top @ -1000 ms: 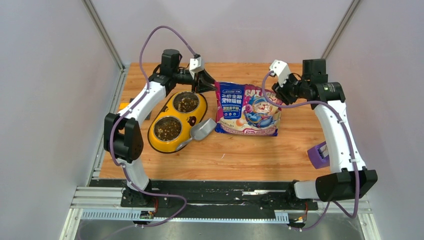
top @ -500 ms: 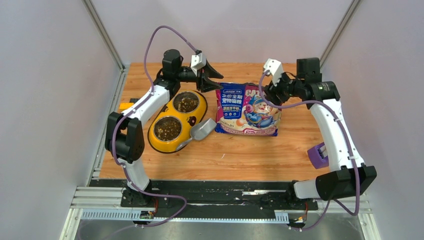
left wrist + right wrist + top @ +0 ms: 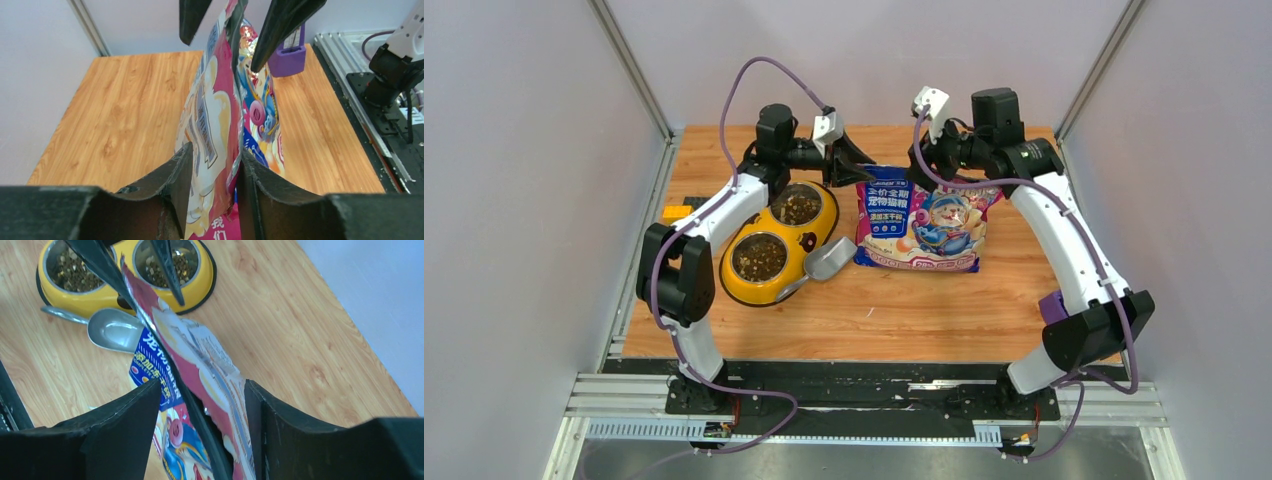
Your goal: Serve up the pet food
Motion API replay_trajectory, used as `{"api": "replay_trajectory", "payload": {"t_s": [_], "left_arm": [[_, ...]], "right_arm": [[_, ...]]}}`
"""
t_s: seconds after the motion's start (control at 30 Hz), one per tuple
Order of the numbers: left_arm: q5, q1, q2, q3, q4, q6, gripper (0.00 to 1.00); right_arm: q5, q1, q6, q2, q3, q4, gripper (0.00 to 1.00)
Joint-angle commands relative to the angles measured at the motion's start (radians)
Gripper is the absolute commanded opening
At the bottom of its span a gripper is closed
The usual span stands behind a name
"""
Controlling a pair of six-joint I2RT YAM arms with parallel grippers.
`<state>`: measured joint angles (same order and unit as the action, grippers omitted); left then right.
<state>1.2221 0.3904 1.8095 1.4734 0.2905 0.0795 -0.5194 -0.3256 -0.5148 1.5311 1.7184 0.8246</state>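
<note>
near-left: grey scoop (image 3: 826, 262) just beside yellow feeder (image 3: 764, 293), kibble (image 3: 760, 258) in both its bowls | centre: bag (image 3: 919, 225) stands on table (image 3: 904, 310), right of feeder, top edge up | far: left gripper (image 3: 215, 150) jaws part-spread astride that edge, bag filling the gap | far: right gripper (image 3: 202, 383) jaws spread wide astride same edge

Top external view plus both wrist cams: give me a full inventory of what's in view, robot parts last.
Bag: 1, pink and blue, table's far middle, top edge between both grippers.
Feeder: 1, yellow, left of bag.
Steel bowls: 2, silver, in feeder.
Kibble: many, dark brown, in both bowls.
Scoop: 1, grey, between feeder and bag.
Block: 1, purple, table's right edge.
Table: 1, wood.
Left gripper: black, around bag's top; grip unclear.
Right gripper: black, open, straddling bag's top.
</note>
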Motion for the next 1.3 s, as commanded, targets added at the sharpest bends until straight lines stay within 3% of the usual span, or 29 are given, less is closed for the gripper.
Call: {"api": "replay_trajectory", "payload": {"t_s": [0.0, 0.17, 0.33, 0.57, 0.77, 0.83, 0.93, 1.0, 1.13, 1.27], "left_arm": [[-0.025, 0.0, -0.009, 0.027, -0.102, 0.097, 0.41], [-0.019, -0.001, 0.005, 0.057, -0.123, 0.088, 0.32], [-0.013, -0.002, 0.006, 0.069, -0.124, 0.084, 0.32], [-0.006, -0.01, 0.008, 0.083, -0.123, 0.07, 0.29], [0.008, -0.011, 0.01, 0.093, -0.114, 0.063, 0.28], [0.014, -0.012, 0.012, 0.097, -0.114, 0.061, 0.24], [0.023, -0.014, 0.015, 0.097, -0.116, 0.059, 0.12], [0.026, -0.015, 0.016, 0.1, -0.118, 0.059, 0.11], [0.024, -0.02, 0.016, 0.107, -0.118, 0.057, 0.21], [0.023, -0.021, 0.016, 0.117, -0.117, 0.06, 0.25]], "right_arm": [[-0.057, -0.023, 0.067, 0.045, 0.081, -0.026, 0.63], [-0.083, -0.043, 0.038, 0.108, 0.159, 0.019, 0.62], [-0.148, -0.051, 0.028, 0.179, 0.234, 0.068, 0.59], [-0.172, -0.059, 0.018, 0.222, 0.25, 0.088, 0.35], [-0.156, -0.073, -0.008, 0.229, 0.25, 0.088, 0.31], [-0.151, -0.08, -0.01, 0.24, 0.257, 0.085, 0.3], [-0.155, -0.088, -0.008, 0.257, 0.274, 0.079, 0.21], [-0.156, -0.091, -0.004, 0.27, 0.289, 0.08, 0.21], [-0.141, -0.093, -0.006, 0.28, 0.286, 0.08, 0.24], [-0.121, -0.096, -0.01, 0.274, 0.272, 0.079, 0.07]]}}
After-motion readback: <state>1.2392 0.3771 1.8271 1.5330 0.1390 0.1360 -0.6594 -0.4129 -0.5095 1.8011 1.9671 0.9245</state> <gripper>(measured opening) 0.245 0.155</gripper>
